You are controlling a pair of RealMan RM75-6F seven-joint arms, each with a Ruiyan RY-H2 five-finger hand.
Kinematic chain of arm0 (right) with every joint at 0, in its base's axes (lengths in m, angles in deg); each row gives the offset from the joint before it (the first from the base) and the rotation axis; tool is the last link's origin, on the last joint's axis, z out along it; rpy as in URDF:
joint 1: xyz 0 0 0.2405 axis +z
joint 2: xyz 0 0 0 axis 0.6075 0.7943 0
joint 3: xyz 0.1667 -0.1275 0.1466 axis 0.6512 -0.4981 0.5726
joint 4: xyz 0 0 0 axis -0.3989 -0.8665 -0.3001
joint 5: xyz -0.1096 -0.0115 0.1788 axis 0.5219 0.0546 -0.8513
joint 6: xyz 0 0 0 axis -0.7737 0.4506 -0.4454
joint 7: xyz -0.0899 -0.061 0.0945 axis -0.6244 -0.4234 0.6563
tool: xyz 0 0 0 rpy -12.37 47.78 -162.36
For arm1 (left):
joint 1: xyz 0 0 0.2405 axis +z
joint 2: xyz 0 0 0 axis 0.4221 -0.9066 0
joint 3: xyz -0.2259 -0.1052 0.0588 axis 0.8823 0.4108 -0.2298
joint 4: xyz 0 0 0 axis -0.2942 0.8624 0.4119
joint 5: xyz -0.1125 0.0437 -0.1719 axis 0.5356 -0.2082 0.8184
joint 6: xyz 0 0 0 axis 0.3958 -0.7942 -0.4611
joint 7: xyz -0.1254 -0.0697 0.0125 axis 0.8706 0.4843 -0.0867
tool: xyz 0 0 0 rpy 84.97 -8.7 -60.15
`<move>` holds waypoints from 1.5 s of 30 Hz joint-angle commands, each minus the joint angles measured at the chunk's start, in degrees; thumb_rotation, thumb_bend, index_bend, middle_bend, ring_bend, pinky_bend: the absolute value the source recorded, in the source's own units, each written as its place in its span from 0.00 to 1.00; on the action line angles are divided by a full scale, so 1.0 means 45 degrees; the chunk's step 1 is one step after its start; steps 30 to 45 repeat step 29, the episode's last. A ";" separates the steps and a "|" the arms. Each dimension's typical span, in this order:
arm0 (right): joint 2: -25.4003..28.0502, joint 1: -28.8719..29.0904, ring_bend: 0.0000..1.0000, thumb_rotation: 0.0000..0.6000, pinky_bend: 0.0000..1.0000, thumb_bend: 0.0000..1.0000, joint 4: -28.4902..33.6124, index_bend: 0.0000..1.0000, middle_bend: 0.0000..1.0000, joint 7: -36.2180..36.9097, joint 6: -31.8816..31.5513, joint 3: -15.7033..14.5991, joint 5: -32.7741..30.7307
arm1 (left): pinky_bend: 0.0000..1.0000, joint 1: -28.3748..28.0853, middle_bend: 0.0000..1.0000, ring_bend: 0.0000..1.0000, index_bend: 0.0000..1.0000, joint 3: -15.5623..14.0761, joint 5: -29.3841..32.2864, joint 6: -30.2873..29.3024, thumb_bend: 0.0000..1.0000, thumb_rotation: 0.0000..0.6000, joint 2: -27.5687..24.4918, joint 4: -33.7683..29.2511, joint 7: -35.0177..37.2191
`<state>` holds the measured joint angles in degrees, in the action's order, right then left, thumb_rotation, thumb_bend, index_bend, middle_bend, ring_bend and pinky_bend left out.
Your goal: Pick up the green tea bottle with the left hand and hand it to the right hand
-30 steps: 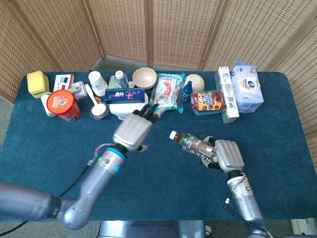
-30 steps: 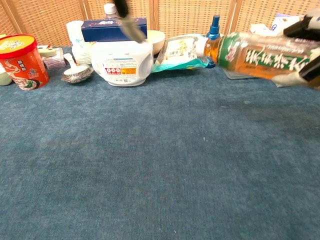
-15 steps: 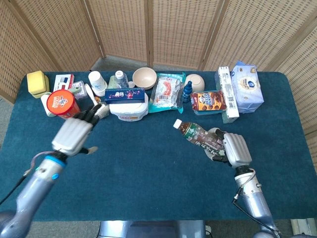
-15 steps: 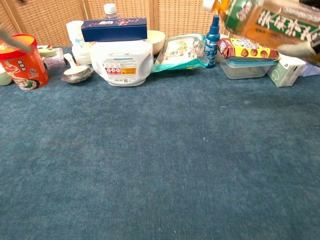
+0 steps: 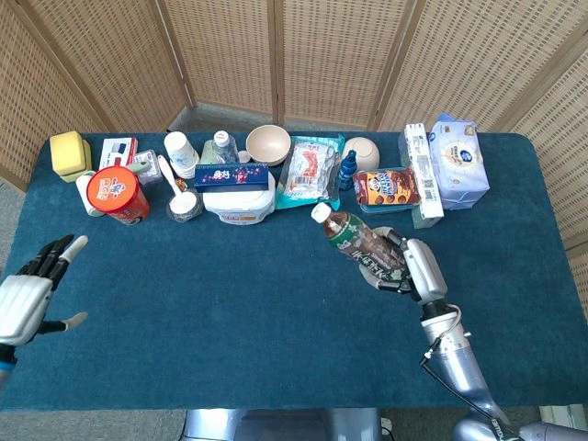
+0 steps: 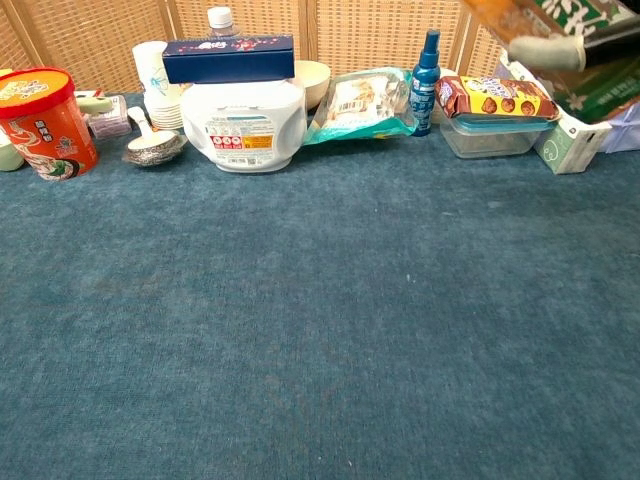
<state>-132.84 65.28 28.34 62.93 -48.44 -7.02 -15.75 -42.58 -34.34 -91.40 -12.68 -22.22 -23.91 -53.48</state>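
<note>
The green tea bottle (image 5: 354,239), white-capped with a green label, lies tilted in my right hand (image 5: 412,268), cap pointing up-left, lifted above the cloth right of centre. In the chest view only the bottle's lower part (image 6: 520,15) and my right hand's fingers (image 6: 545,52) show at the top right edge. My left hand (image 5: 28,292) is at the far left edge of the head view, fingers spread and holding nothing, far from the bottle.
Along the back stand a red noodle cup (image 5: 117,195), a white tub (image 5: 237,204) with a blue box (image 5: 231,176) on it, a snack bag (image 5: 308,172), a blue spray bottle (image 5: 347,169), a cookie pack (image 5: 387,187) and tissue packs (image 5: 457,161).
My left hand has pulled far back to the left edge, away from the middle. My right hand has raised the bottle and shifted it slightly toward the back.
</note>
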 commanded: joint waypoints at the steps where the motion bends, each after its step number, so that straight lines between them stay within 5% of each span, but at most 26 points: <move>1: -0.0426 -0.0127 0.57 1.00 0.82 0.87 -0.0394 0.52 0.69 0.1985 0.0165 0.0368 0.0504 | 0.21 0.0637 0.00 0.00 0.00 0.0014 -0.0283 -0.0538 0.00 1.00 0.0314 0.0412 0.0431; 24: -0.2206 -0.0565 0.54 1.00 0.76 0.87 -0.1755 0.53 0.69 0.7032 -0.0930 0.0740 0.1954 | 0.21 0.1701 0.00 0.00 0.00 0.0846 -0.0813 -0.0587 0.00 1.00 0.0030 0.0822 0.1411; 45: -0.2709 -0.0461 0.54 1.00 0.76 0.87 -0.2051 0.53 0.69 0.7060 -0.1032 0.0708 0.2147 | 0.21 0.1788 0.00 0.00 0.00 0.0965 -0.0913 -0.0441 0.00 1.00 0.0034 0.0805 0.1433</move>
